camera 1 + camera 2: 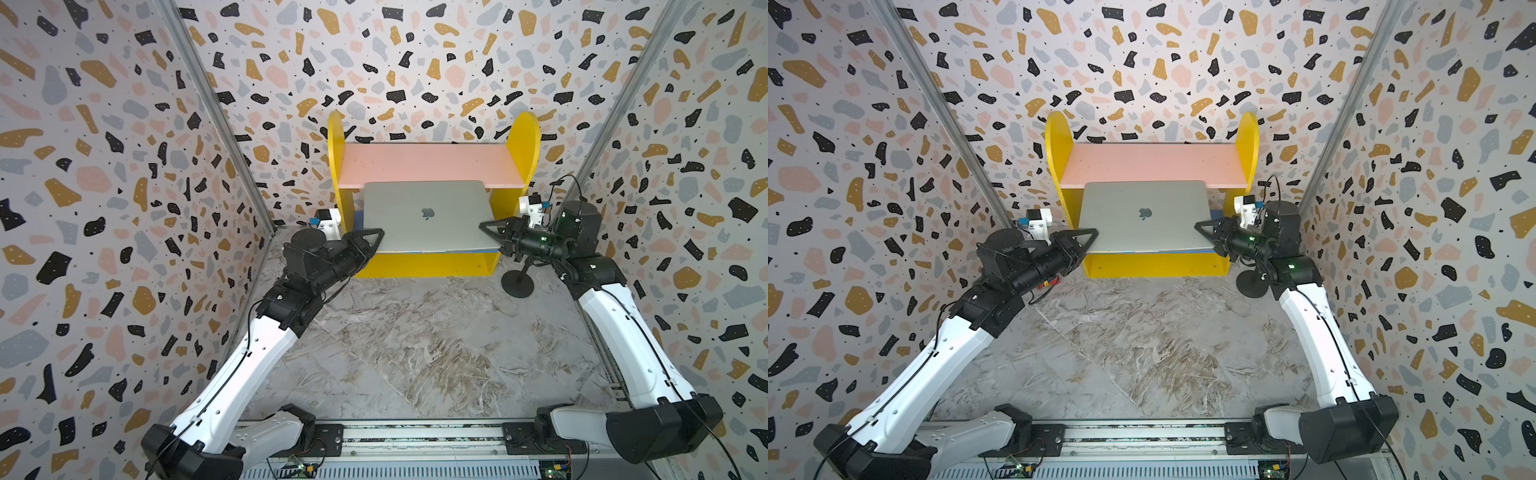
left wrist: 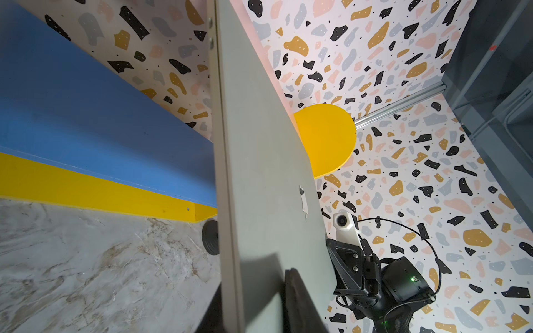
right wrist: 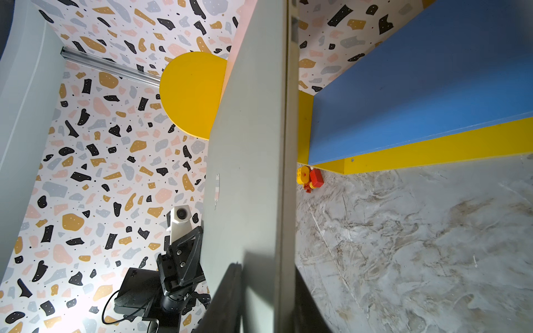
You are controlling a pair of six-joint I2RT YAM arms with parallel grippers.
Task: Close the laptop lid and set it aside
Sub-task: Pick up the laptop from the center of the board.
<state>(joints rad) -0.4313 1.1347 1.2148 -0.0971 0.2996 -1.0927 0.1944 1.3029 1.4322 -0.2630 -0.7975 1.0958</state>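
The silver-grey laptop [image 1: 428,220] [image 1: 1144,226] is folded flat, and the laptop lid [image 1: 399,203] faces up with its apple logo showing. It hangs level in front of the yellow shelf unit, apart from the blue lower board [image 2: 101,115] [image 3: 418,80]. My left gripper [image 1: 374,237] [image 1: 1090,237] is shut on its near left corner, one finger above and one below. My right gripper [image 1: 487,228] [image 1: 1202,228] is shut on the near right corner the same way. Each wrist view shows the laptop [image 2: 268,161] [image 3: 251,144] edge-on between my left gripper's [image 2: 253,288] and right gripper's [image 3: 268,276] fingers.
The shelf unit has yellow rounded sides [image 1: 524,141] and a pink upper board [image 1: 428,164]; the laptop's far edge overlaps that board's front edge in both top views. A black round stand [image 1: 517,284] sits right of the shelf. A red and yellow toy [image 3: 310,178] lies at its left foot.
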